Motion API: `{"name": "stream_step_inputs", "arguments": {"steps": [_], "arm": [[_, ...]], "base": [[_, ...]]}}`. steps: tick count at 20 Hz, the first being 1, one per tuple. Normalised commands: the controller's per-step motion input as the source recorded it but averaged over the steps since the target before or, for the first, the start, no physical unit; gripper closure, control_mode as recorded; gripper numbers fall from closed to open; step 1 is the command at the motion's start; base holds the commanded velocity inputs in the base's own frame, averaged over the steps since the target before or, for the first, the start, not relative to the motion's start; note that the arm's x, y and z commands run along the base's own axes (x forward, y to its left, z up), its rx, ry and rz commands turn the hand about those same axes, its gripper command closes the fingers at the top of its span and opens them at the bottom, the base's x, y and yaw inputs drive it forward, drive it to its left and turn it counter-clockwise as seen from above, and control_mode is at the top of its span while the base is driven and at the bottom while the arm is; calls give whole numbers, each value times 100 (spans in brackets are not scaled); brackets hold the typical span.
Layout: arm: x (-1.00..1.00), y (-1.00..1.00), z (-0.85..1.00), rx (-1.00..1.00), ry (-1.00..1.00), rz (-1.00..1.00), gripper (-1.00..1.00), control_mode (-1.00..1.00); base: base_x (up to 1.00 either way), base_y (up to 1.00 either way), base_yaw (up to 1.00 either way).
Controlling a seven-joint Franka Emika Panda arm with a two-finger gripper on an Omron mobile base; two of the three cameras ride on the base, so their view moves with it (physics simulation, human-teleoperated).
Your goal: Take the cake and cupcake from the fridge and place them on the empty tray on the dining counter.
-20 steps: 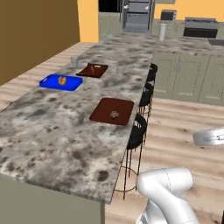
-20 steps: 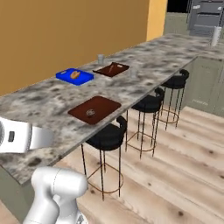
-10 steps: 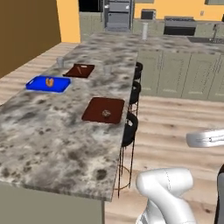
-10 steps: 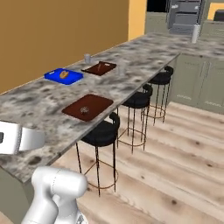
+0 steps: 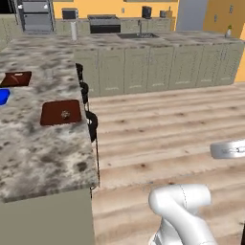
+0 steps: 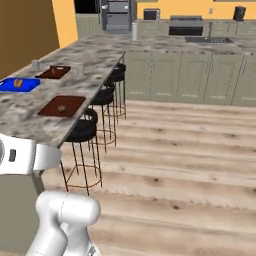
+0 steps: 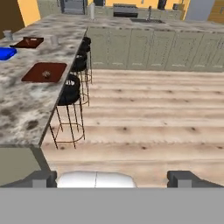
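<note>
since the earlier pictures the whole view has swung to the right, so the camera has moved and not the things: the dining counter (image 5: 43, 143) now sits at the left edge of the left base view, and much more wooden floor (image 5: 162, 124) shows.

the dining counter is a long grey speckled slab that runs away toward the far wall. a row of pale green cabinets (image 6: 200, 75) stands along the back of the room, past the floor. the grey fridge (image 7: 196, 9) stands toward the left end of that back wall, and its doors look open.

black stools (image 6: 82, 131) stand in a line along the floor-side edge of the counter.

the dark red-brown tray (image 5: 61, 112) lies flat near that floor-side edge, about midway along the counter. a tiny round dark thing sits in its middle; it looks like the cupcake (image 5: 65, 114), but it is too small to be sure. a second brown tray (image 6: 55, 72) lies farther along the counter, and a blue tray (image 6: 19, 84) with an orange thing in it lies near the counter's far edge.

the gripper (image 7: 111, 178) hangs over the floor, well apart from the counter, with its jaws spread wide and nothing between them.
</note>
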Motion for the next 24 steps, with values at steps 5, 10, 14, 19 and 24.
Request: {"name": "stream_step_inputs", "arguments": {"steps": [5,10,14,19,24], "arm": [[0,0,0,0,0,0,-100,100],[0,0,0,0,0,0,-100,100],[0,0,0,0,0,0,-100,100],[0,0,0,0,0,0,-100,100],[0,0,0,0,0,0,-100,100]], "base": [[-82,100,-6],[-42,100,0],[-24,100,0],[0,100,0],[0,100,0]]}}
